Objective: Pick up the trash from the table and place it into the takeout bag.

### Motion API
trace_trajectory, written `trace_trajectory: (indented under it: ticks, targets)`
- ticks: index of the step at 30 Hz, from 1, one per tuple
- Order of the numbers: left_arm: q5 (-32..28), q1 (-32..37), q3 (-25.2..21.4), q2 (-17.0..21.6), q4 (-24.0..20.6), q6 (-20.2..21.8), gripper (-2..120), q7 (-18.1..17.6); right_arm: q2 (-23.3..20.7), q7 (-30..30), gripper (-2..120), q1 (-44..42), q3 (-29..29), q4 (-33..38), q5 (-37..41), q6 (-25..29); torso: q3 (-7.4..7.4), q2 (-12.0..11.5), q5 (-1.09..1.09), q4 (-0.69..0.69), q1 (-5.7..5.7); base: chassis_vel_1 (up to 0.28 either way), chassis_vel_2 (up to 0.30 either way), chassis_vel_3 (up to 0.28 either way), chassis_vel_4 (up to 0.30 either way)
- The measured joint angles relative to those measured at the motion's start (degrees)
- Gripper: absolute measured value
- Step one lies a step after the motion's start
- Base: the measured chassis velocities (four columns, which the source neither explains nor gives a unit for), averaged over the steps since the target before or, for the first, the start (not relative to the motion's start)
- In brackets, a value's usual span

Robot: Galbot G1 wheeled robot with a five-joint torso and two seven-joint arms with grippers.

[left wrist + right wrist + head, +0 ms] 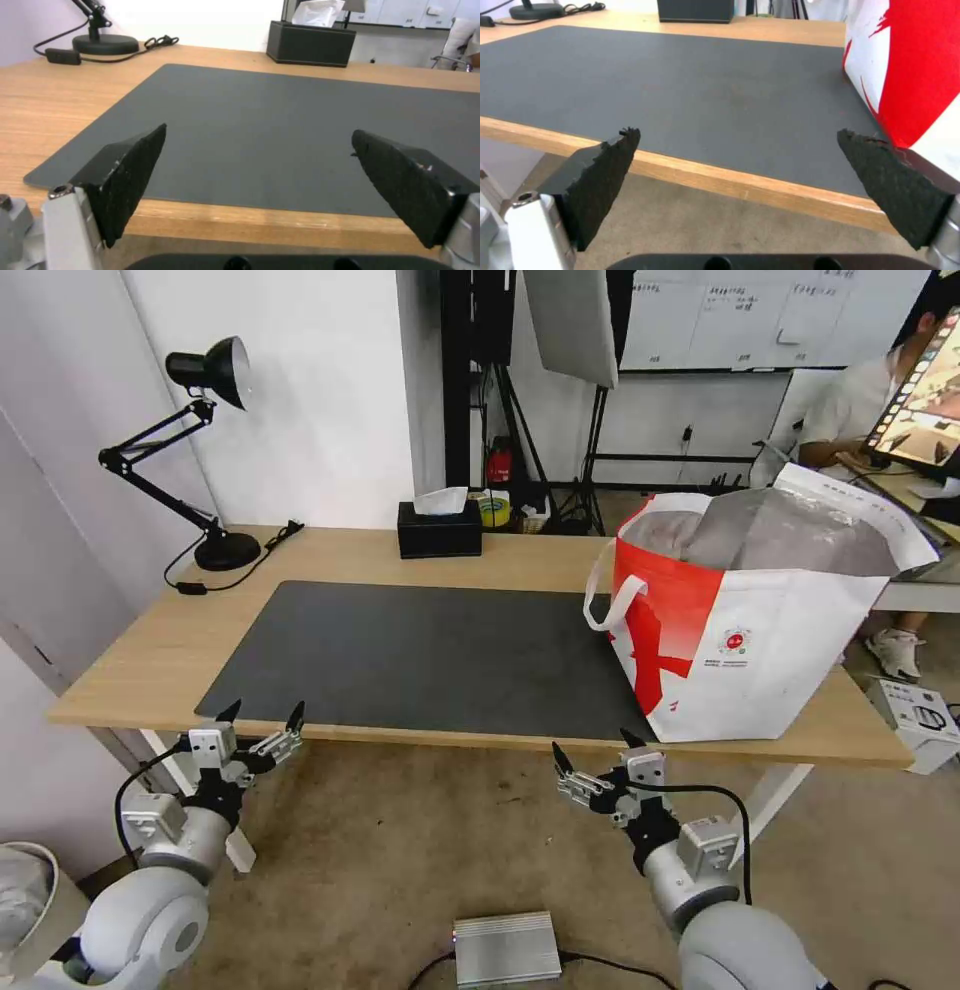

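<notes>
Head view looks down on a long light-wood tabletop [140, 640] with a dark grey mat [420, 655] spread across its middle. On the robot's right end stands the takeout bag [745, 630], a boxy white-and-red tote with silver foil lining showing at its open top and a white loop handle [612, 595] hanging over the mat's edge. No trash can be seen on the mat, and whether anything lies inside the bag cannot be told. At the far edge sits a black tissue box [438, 528], and a black desk lamp [205, 450] stands at the far left corner. Both arms hang low in front of the near edge: the left hand [262, 718] just before the mat's left corner, fingers spread and holding nothing; the right hand [592, 748] below the bag's near corner, likewise spread wide and empty.
</notes>
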Motion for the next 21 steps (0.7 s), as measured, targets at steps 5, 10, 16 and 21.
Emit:
trace_trajectory:
  ticks: [5,10,16,21]
  targets:
    - [0.0,-0.01,0.0,0.0,0.05,0.0,100,0.02,0.0,0.0,100,0.0,0.0,0.0,0.0,0.0,0.0,0.0,0.0,0.0,0.0,0.0,0.0,0.0,0.0]
    - [-0.03,-0.05,0.0,0.0,0.07,0.0,100,0.05,0.0,0.0,100,0.0,0.0,0.0,0.0,0.0,0.0,0.0,0.0,0.0,0.0,0.0,0.0,0.0,0.0]
    - [-0.05,-0.08,0.02,0.01,0.09,0.0,100,0.08,0.0,0.0,100,0.0,0.0,0.0,0.0,0.0,0.0,0.0,0.0,0.0,0.0,0.0,0.0,0.0,0.0]
    - [-0.05,-0.1,0.03,0.02,0.11,0.0,100,0.08,0.0,0.0,100,0.0,0.0,0.0,0.0,0.0,0.0,0.0,0.0,0.0,0.0,0.0,0.0,0.0,0.0]
